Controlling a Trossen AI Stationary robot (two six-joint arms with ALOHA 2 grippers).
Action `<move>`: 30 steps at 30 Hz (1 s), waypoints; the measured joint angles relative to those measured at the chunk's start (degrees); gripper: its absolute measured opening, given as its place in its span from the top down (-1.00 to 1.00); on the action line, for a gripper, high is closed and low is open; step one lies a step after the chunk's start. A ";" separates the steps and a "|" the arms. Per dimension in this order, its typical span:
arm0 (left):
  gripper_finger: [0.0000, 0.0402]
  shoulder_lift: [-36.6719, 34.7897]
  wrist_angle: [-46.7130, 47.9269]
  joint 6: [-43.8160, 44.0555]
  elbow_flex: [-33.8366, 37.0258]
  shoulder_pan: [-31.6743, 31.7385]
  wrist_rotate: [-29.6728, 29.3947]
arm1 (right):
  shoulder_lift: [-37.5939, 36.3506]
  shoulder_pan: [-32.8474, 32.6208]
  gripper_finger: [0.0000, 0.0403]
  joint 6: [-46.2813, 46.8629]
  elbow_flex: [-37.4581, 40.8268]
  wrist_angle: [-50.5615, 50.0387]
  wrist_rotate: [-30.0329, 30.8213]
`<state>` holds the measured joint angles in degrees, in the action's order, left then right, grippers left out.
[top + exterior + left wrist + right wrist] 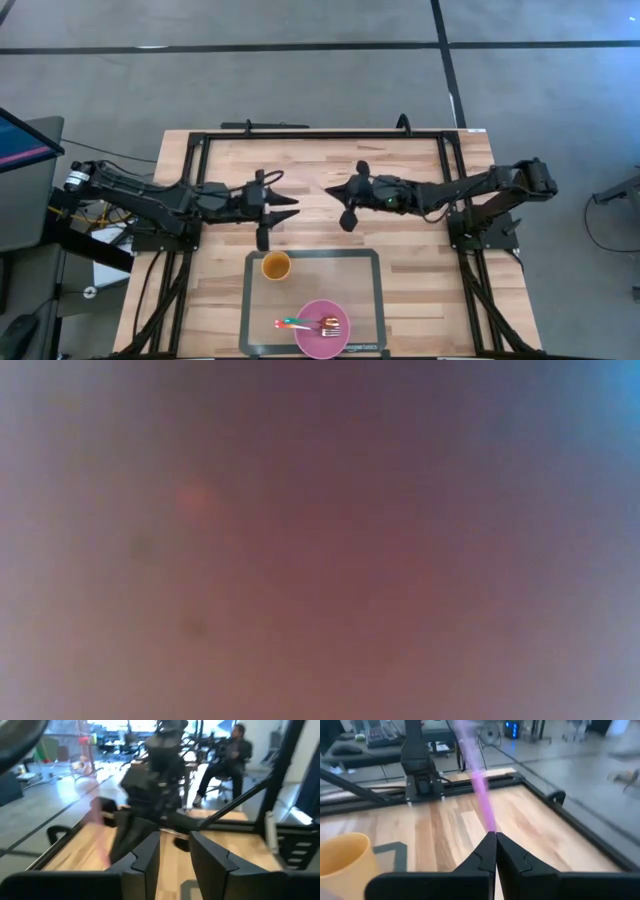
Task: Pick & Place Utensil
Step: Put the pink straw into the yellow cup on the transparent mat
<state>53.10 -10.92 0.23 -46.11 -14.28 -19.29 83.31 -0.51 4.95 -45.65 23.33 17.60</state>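
From above, the left gripper (284, 208) and right gripper (340, 203) face each other mid-frame, above the tray (375, 300) holding a yellow cup (276, 265) and a pink plate (322, 329) with utensils (305, 323). The left wrist view shows the left fingers (145, 855) narrowly apart, holding nothing. The right wrist view shows the right fingers (482, 855) pinched on what seems a blurred purple utensil (479, 785).

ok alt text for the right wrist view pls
The right gripper is shut on a thin purple utensil that slants away over the wooden table. A yellow cup stands near the fingers, and the other arm's base sits at the table's far edge.

One cup (276, 265), one plate (312, 340), three utensils (308, 323).
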 joint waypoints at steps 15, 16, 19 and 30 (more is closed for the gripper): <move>0.46 -1.71 -1.10 -16.64 -0.13 -1.75 0.07 | -3.20 1.38 1.00 21.50 -7.55 -32.80 -7.21; 0.45 -1.09 -1.29 -18.41 -0.16 -1.46 0.48 | -2.10 1.22 1.00 20.50 -8.94 -34.98 -7.24; 0.41 1.13 -0.52 -20.95 -0.20 -0.35 1.31 | 1.25 1.16 1.00 17.90 -13.33 -39.49 -7.27; 0.23 14.11 12.68 -20.85 -0.22 15.73 0.77 | 6.35 1.83 1.00 12.21 -16.00 -46.57 -7.23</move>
<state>67.20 1.77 -20.62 -46.33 1.45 -18.52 89.66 1.32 17.16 -61.65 -23.24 10.37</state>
